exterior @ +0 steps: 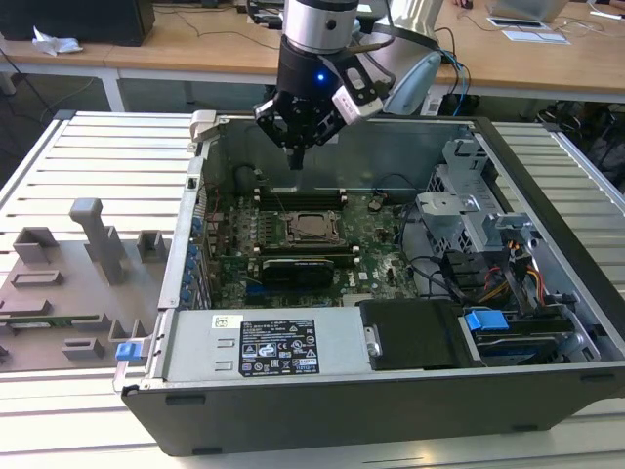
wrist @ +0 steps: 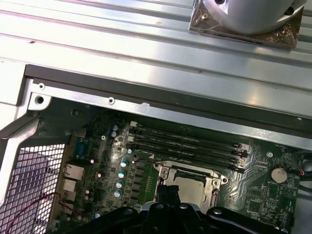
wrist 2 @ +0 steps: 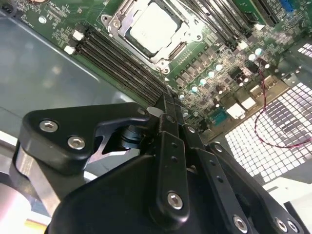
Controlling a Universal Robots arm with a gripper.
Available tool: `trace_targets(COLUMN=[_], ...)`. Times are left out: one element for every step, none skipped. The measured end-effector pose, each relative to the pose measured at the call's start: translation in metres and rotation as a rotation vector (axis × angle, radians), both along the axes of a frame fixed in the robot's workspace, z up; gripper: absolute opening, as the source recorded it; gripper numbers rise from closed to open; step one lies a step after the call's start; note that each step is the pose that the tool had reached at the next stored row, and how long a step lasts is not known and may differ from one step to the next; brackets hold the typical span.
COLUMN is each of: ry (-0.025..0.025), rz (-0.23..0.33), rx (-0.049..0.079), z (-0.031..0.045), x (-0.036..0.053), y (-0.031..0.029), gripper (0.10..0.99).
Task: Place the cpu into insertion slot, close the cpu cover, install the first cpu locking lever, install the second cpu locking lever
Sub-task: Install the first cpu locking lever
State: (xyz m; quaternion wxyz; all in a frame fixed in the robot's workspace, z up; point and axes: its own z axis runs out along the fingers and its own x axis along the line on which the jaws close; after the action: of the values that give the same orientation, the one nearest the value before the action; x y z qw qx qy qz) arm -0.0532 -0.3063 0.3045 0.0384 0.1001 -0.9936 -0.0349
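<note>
The cpu (exterior: 312,227) lies flat in the socket at the middle of the green motherboard, its dull silver top showing in both wrist views (wrist 2: 153,28) (wrist: 191,184). The cpu cover (wrist 2: 181,35) lies down around it as a silvery frame (wrist: 163,173) (exterior: 293,231). My gripper (exterior: 296,156) hangs above the board's far edge, behind the socket and well clear of it. Its black fingers (wrist 2: 165,105) are pressed together into a narrow tip with nothing between them; the tip (wrist: 169,191) points down toward the socket's edge.
Memory slots (wrist 2: 122,63) run along the far side of the socket. The open computer case (exterior: 322,401) has a labelled metal box (exterior: 278,347) at the front and a drive cage (exterior: 469,220) at the exterior view's right. Grey fixtures (exterior: 98,239) stand on the table to its left.
</note>
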Motion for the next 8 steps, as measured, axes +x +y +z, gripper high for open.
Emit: trace_targets(ry=[-0.0001, -0.0001, 0.0000, 0.0000, -0.0001, -0.0001, -0.0001, -0.0001], rz=[0.000, 0.000, 0.000, 0.000, 0.000, 0.000, 0.000, 0.000], rx=[0.000, 0.000, 0.000, 0.000, 0.000, 0.000, 0.000, 0.000], z=[0.0000, -0.0001, 0.0000, 0.0000, 0.0000, 0.0000, 0.0000, 0.0000], x=[-0.0003, -0.0014, -0.0031, -0.0049, -0.0070, -0.0084, -0.0101, -0.0118], y=[0.0000, 0.0000, 0.0000, 0.0000, 0.0000, 0.0000, 0.0000, 0.0000], gripper=[0.106, 0.106, 0.106, 0.106, 0.106, 0.106, 0.106, 0.106])
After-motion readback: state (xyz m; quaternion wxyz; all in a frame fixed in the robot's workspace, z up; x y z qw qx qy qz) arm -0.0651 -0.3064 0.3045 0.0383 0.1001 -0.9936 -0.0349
